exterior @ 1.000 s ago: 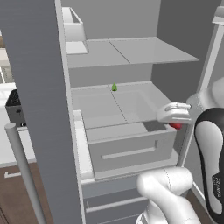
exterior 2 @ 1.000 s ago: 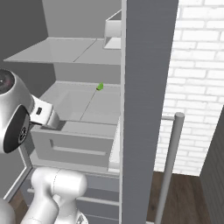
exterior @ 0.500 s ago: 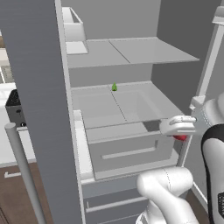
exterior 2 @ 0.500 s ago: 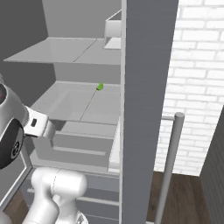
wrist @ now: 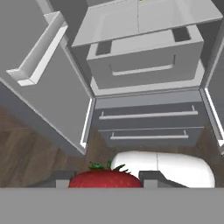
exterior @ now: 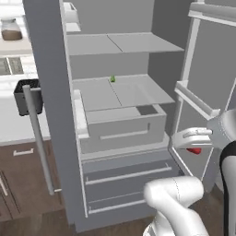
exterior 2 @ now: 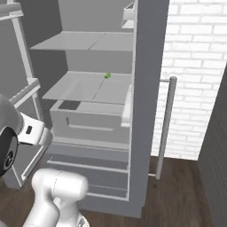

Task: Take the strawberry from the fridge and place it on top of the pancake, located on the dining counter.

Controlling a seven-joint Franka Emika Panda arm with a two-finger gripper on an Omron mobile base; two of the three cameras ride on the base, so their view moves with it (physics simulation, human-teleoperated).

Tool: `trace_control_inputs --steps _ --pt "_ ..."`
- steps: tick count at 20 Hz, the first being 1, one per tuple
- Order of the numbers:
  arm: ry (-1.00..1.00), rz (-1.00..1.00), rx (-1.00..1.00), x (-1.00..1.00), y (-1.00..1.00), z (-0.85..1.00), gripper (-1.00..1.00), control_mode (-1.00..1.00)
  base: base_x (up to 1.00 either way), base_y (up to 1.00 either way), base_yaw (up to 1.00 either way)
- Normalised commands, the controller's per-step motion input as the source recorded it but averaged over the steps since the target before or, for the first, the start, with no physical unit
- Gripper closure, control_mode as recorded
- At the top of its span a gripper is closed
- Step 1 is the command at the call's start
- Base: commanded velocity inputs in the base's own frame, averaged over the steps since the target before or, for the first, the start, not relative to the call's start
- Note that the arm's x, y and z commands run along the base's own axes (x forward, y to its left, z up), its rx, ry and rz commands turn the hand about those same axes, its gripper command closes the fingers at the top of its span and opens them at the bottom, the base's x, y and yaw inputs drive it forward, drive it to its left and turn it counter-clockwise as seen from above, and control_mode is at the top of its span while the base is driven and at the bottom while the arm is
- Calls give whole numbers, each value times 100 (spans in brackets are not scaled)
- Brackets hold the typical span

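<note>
Fridge (exterior: 120, 138) occupies most of both base views: a tall matte grey unit with both upper doors swung wide. Its left door (exterior: 48, 92) carries a long thin bar handle (exterior: 39, 138), and the right door (exterior: 207, 83) shows pale shelf rails on its inner face. Inside, an upper light grey shelf (exterior: 120, 44) sits above a lower shelf (exterior: 120, 92), and beneath that a pale crisper box (exterior: 124, 126) stands closed. Two closed bottom drawers (wrist: 148, 124) with thin horizontal handles run across the base of the unit, over a dark wood floor (exterior 2: 177, 190). A white brick wall (exterior 2: 195, 66) stands beside the fridge in the right base view.

On the lower shelf, toward the back, rests a small green item (exterior: 112, 79), well apart from everything else on the shelving.

Gripper (exterior: 196, 146) hangs outside the cavity, low and in front of the right door, clear of the shelves. Its fingers (wrist: 151, 177) are closed on either side of the strawberry (wrist: 106, 178), which lies between them with its green leafy cap visible in the hand view. In the left base view the fruit appears only as a small red patch under the hand; contact on both sides appears likely from the hand view, though the grey body of the gripper hides the lower part of the fruit.
</note>
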Motion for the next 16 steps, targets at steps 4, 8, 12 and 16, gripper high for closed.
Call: trace_control_inputs --steps 4,8,12,16 --pt "0 0 0 0 0 0 100 100 -96 2 18" --pt "0 0 0 0 0 0 100 100 -74 3 38" --pt "0 0 0 0 0 0 100 100 -67 4 50" --pt "0 0 0 0 0 0 100 100 -64 3 55"
